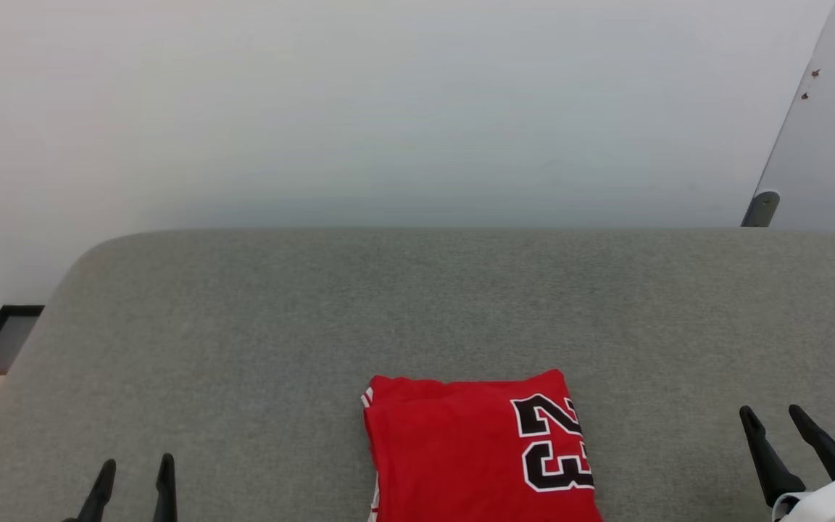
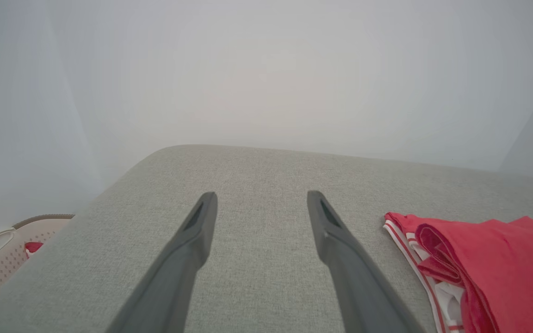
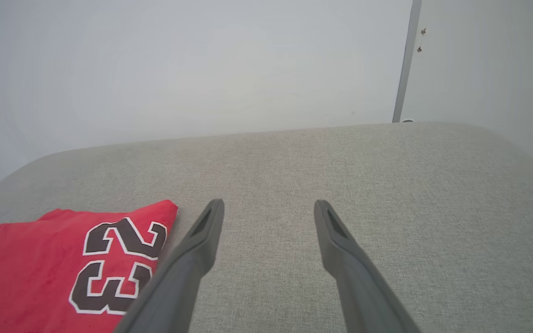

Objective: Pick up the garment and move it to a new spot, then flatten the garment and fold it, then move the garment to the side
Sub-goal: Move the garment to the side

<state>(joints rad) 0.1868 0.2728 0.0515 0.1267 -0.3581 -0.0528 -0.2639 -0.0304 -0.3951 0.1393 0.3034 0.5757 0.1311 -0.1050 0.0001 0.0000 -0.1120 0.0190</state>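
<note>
left hand [image 1: 137, 465] fingers spread wide, holding nothing, over grey table [image 1: 388, 304] | right hand [image 1: 770, 413] likewise spread, empty | red shirt [image 1: 461, 457] folded, "23" face up, flat on table between both hands, touching neither

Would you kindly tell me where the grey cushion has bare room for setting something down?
The grey cushion is bare from the jersey back to its far edge, between jersey and left pincer, and between jersey and right pincer. Only the near middle is crowded.
</note>
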